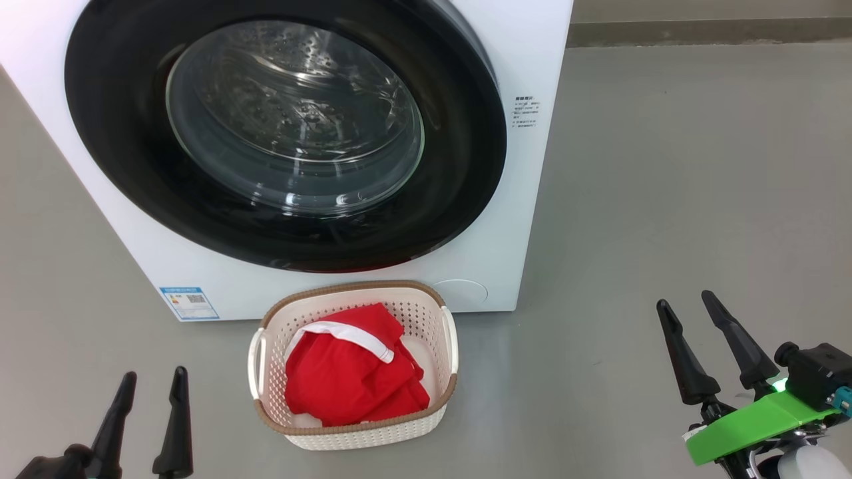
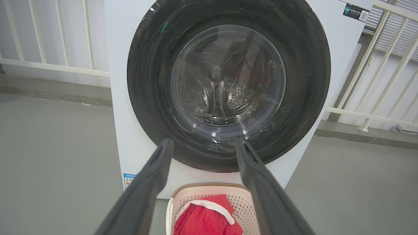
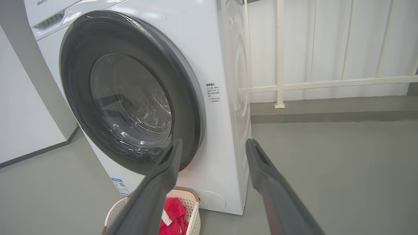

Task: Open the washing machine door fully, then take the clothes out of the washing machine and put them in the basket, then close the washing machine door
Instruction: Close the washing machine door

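The red clothes (image 1: 353, 369) lie bunched in the basket (image 1: 373, 436), just before the washing machine (image 1: 519, 199). Soft and light, they would lift best by a fold or the white trim. The glossy washing machine door (image 1: 120, 133) seems shut. The left gripper (image 1: 154, 374) and right gripper (image 1: 684, 301) hover near, spread and empty

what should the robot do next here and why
Probably just retreat to rest; the job looks finished. The red clothes lie in the basket, the washing machine door looks shut flush against the washing machine, the drum behind its glass seems empty, and the left gripper and right gripper hang open, holding nothing.
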